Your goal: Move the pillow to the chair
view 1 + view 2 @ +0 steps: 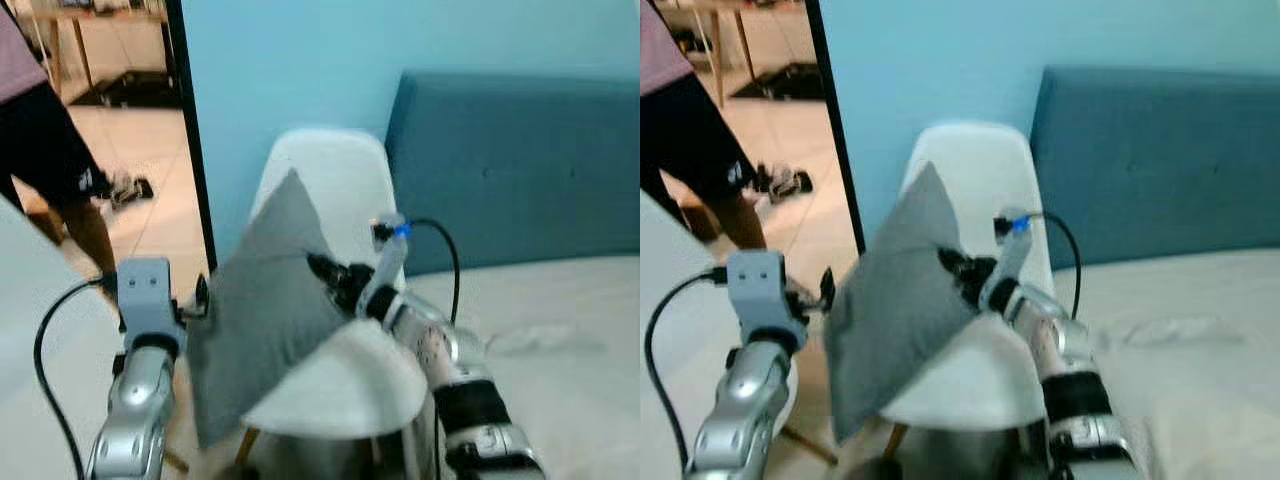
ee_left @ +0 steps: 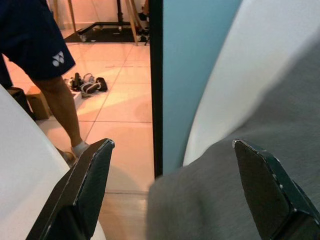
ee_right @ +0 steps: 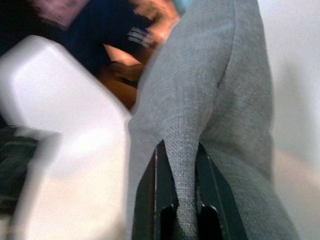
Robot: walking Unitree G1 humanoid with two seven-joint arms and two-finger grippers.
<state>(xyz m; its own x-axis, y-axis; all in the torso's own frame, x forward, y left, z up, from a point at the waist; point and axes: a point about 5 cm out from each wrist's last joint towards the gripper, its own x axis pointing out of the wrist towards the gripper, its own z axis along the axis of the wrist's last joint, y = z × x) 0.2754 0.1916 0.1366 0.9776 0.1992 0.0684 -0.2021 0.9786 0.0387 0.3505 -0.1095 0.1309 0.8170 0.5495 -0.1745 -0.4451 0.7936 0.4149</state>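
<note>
Grey pillow (image 1: 262, 300) fabric is being pinched in a narrow fold between the two black fingers (image 3: 150, 200) of the right gripper (image 1: 322, 270), as is being shown in the right wrist view, where the fingers are drawn almost together with only the cloth between them. The pillow is being held tilted on one corner, with its top point being raised against the backrest of the white chair (image 1: 340, 190) and its lower part being hung past the left side of the chair's seat. Whether the pillow is being rested on the seat or only held above it cannot be told.

On the far side of the pillow from the chair's backrest, the left gripper (image 2: 172, 190) is being held with its fingers (image 2: 87, 185) spread wide apart. Nothing is being gripped between them, although the pillow's edge is being seen just beyond and partly between the fingertips. The silver left arm (image 1: 140, 370) is being raised beside the chair, at the pillow's outer edge.

Behind the chair a pale blue wall (image 1: 300, 60) is being shown, and just beside the chair, on the right arm's side, a dark teal headboard (image 1: 510, 170) and a white bed (image 1: 560, 340) are being seen. Beyond a black door frame (image 1: 190, 130), well apart from the chair, a person's legs (image 2: 60, 100) in dark shorts are being seen on a tiled floor (image 2: 120, 100).
</note>
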